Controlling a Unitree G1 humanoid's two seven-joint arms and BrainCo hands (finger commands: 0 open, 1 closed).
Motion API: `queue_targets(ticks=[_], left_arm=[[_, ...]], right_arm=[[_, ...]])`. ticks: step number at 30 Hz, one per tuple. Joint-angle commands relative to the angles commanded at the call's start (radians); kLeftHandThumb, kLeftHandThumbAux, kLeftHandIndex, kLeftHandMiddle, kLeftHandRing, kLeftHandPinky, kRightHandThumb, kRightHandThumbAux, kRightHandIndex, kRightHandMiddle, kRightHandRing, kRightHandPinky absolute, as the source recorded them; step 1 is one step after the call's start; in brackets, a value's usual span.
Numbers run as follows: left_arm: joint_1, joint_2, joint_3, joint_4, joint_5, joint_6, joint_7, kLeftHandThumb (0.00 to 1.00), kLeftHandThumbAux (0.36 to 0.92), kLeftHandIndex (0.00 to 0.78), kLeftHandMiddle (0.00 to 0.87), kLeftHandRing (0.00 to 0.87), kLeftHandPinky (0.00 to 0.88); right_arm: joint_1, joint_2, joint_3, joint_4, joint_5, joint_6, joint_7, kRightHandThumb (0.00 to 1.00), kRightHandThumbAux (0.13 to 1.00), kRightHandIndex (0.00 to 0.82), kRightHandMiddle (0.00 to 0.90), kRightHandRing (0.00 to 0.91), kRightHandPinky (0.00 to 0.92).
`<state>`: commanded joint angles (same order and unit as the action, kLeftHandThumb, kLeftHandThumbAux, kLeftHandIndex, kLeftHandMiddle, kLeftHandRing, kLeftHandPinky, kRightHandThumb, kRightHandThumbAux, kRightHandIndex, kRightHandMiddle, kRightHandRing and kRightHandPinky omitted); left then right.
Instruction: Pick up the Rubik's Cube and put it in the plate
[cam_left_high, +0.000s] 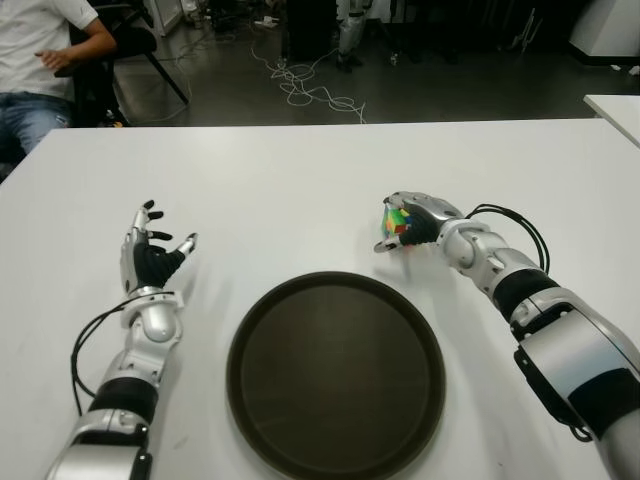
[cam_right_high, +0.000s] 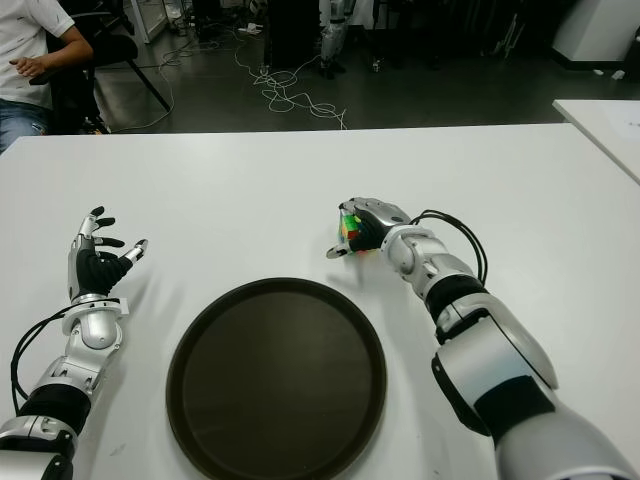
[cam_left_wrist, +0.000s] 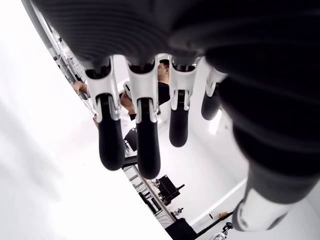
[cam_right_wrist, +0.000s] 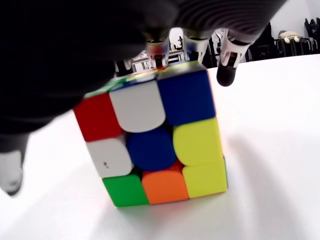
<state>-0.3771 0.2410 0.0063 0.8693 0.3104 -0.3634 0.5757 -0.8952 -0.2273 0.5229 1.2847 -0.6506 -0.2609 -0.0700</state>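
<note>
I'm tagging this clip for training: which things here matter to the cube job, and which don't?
Part of the job:
- Rubik's Cube, on the table
- right hand, open around it
- plate

Just there:
- left hand, open, left of the plate
- person
- floor cables

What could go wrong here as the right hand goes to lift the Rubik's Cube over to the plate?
The right hand is open around the Rubik's Cube, which still sits on the table. The grip isn't closed yet, so the cube might slip out on lifting. The plate lies close by, so a low carry could clip its rim.
</note>
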Motion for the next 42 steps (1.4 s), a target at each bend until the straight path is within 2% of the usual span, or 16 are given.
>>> queue_targets(ticks=[3, 4, 6, 7, 10, 19, 22, 25, 32, 35, 38, 39, 40, 42], left_arm=[[-0.002, 0.001, 0.001, 0.008, -0.001, -0.004, -0.001, 0.016, 0.771, 0.0, 0.446, 0.684, 0.691], [-0.003, 0.002, 0.001, 0.011, -0.002, -0.005, -0.001, 0.018, 0.771, 0.0, 0.381, 0.605, 0.611], [-0.006, 0.004, 0.001, 0.02, -0.002, -0.008, -0.002, 0.019, 0.771, 0.0, 0.324, 0.535, 0.542], [-0.006, 0.005, 0.001, 0.023, -0.002, -0.009, -0.002, 0.02, 0.76, 0.0, 0.265, 0.44, 0.493], [-0.008, 0.007, 0.0, 0.03, 0.0, -0.012, -0.001, 0.022, 0.747, 0.0, 0.194, 0.326, 0.434], [-0.008, 0.006, 0.001, 0.034, -0.001, -0.027, 0.002, 0.041, 0.734, 0.0, 0.152, 0.249, 0.375], [-0.009, 0.006, 0.002, 0.036, -0.002, -0.03, 0.002, 0.037, 0.727, 0.0, 0.148, 0.244, 0.372], [-0.009, 0.005, 0.003, 0.036, -0.004, -0.033, 0.0, 0.029, 0.715, 0.0, 0.18, 0.292, 0.408], [-0.011, 0.006, 0.001, 0.038, -0.002, -0.027, -0.002, 0.007, 0.69, 0.0, 0.111, 0.183, 0.295], [-0.011, 0.009, -0.002, 0.039, 0.003, -0.023, 0.002, 0.004, 0.704, 0.0, 0.137, 0.244, 0.363], [-0.012, 0.011, -0.004, 0.042, 0.007, -0.017, 0.004, 0.002, 0.711, 0.0, 0.209, 0.378, 0.449], [-0.013, 0.011, -0.004, 0.043, 0.008, -0.015, 0.005, 0.002, 0.713, 0.0, 0.22, 0.396, 0.457], [-0.013, 0.011, -0.004, 0.043, 0.009, -0.014, 0.006, 0.003, 0.718, 0.0, 0.26, 0.457, 0.512], [-0.013, 0.011, -0.004, 0.044, 0.011, -0.014, 0.008, 0.005, 0.723, 0.0, 0.304, 0.52, 0.565]], right_arm=[[0.001, -0.002, -0.003, -0.002, 0.002, 0.004, -0.001, 0.0, 0.493, 0.0, 0.0, 0.0, 0.0], [0.001, -0.004, -0.003, -0.003, 0.003, 0.004, 0.0, 0.0, 0.494, 0.0, 0.0, 0.0, 0.0], [0.002, -0.006, -0.008, -0.004, 0.007, 0.004, 0.003, 0.0, 0.495, 0.0, 0.0, 0.0, 0.0], [0.003, -0.007, -0.011, -0.004, 0.009, 0.005, 0.004, 0.0, 0.497, 0.0, 0.0, 0.0, 0.0], [0.005, -0.009, -0.016, -0.003, 0.011, 0.006, 0.007, 0.0, 0.5, 0.0, 0.0, 0.0, 0.0], [0.007, -0.015, -0.019, -0.005, 0.006, 0.016, 0.017, 0.0, 0.511, 0.0, 0.0, 0.0, 0.0], [0.007, -0.015, -0.019, -0.008, 0.006, 0.017, 0.019, 0.0, 0.508, 0.0, 0.0, 0.0, 0.0], [0.006, -0.015, -0.019, -0.008, 0.004, 0.018, 0.02, 0.0, 0.503, 0.0, 0.0, 0.0, 0.0], [0.007, -0.015, -0.019, -0.008, 0.003, 0.019, 0.019, 0.0, 0.523, 0.0, 0.0, 0.0, 0.0], [0.008, -0.014, -0.025, -0.008, 0.009, 0.018, 0.023, 0.0, 0.516, 0.0, 0.0, 0.0, 0.0], [0.009, -0.014, -0.032, -0.008, 0.016, 0.015, 0.028, 0.0, 0.508, 0.0, 0.0, 0.0, 0.0], [0.009, -0.014, -0.032, -0.007, 0.017, 0.014, 0.028, 0.0, 0.508, 0.0, 0.0, 0.0, 0.0], [0.009, -0.014, -0.033, -0.007, 0.016, 0.014, 0.028, 0.0, 0.509, 0.0, 0.0, 0.0, 0.0], [0.009, -0.015, -0.031, -0.006, 0.014, 0.013, 0.027, 0.0, 0.509, 0.0, 0.0, 0.0, 0.0]])
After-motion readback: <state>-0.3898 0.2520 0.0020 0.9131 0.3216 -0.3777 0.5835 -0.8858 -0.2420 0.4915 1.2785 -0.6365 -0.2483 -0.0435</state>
